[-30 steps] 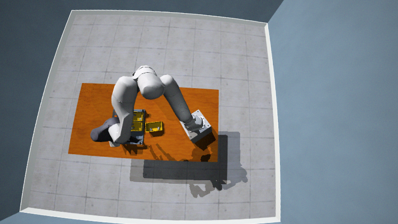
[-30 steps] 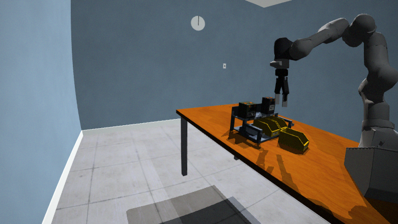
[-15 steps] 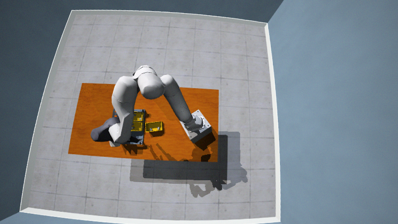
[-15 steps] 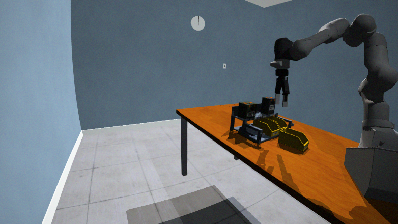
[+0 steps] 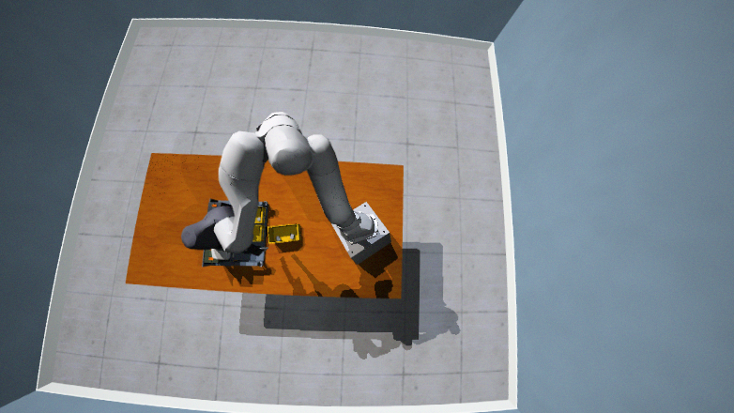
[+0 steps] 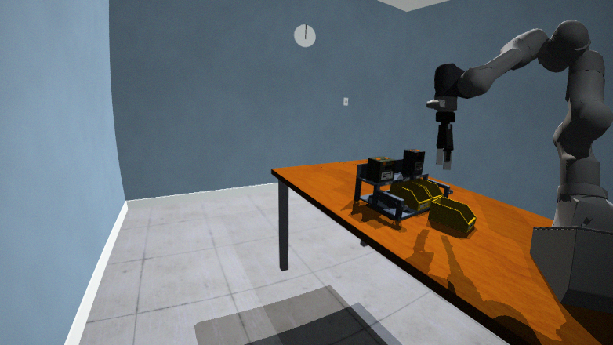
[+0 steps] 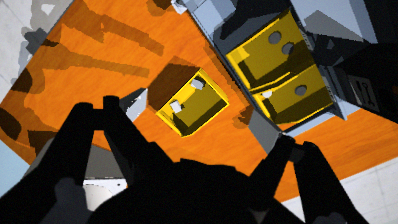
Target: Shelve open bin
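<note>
Bin (image 5: 285, 231) (image 6: 451, 216) (image 7: 207, 106), yellow, beside the shelf (image 5: 263, 257) (image 6: 399, 211) (image 7: 227, 67), midway between the tabletop's (image 5: 174, 205) (image 6: 514, 240) (image 7: 175, 45) long edges, looks light and stiff, its loose parts (image 5: 280, 237) (image 7: 176, 106) spillable, best gripped level by both sides with the spread, empty gripper (image 6: 443, 161) (image 7: 200, 108).

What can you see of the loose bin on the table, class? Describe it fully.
The yellow open-topped bin, seemingly plastic, stands upright on the orange wood-look table, before the shelf. Its side walls slope down towards a lower front. Two small grey parts lie inside. No tool touches it.
</note>
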